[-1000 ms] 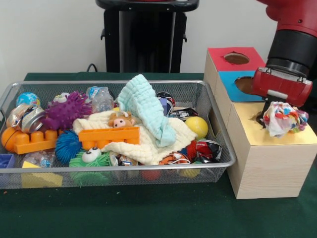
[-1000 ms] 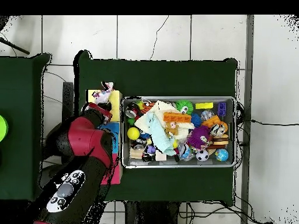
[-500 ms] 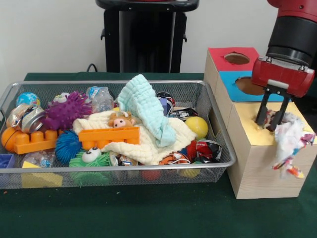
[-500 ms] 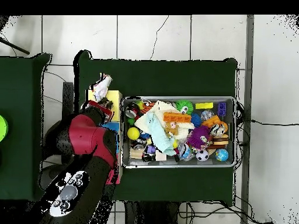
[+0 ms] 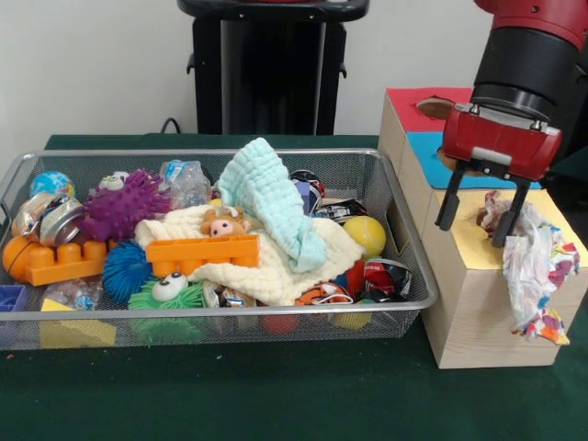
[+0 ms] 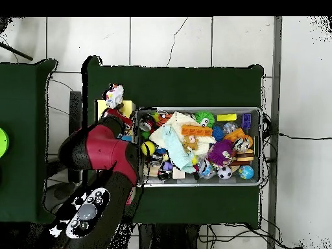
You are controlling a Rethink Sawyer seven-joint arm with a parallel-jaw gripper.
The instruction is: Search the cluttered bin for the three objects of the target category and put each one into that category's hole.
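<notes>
My gripper [image 5: 476,213] stands open just above the yellow top [image 5: 469,246] of the wooden box, with nothing between its fingers. A multicoloured cloth [image 5: 534,266] lies at its right finger, one end on the yellow top and the rest hanging down over the box's front right corner. In the overhead view the same cloth [image 6: 114,96] sits at the box's end, beyond the arm [image 6: 104,152]. The red section has a round hole [image 5: 438,104]; the blue section [image 5: 424,147] is partly hidden by the gripper. A mint cloth [image 5: 268,197] and a cream cloth [image 5: 276,271] lie in the bin.
The wire bin [image 5: 230,312] stands left of the box and is crowded: an orange brick [image 5: 202,250], a purple spiky ball [image 5: 124,207], a yellow ball [image 5: 366,234], a green googly-eyed toy [image 5: 170,292] and several small balls. A green cloth covers the table [image 5: 276,395].
The gripper opened and let go of the multicoloured cloth, which slid over the box's corner and now hangs there. The gripper has risen slightly and shifted toward the bin.
</notes>
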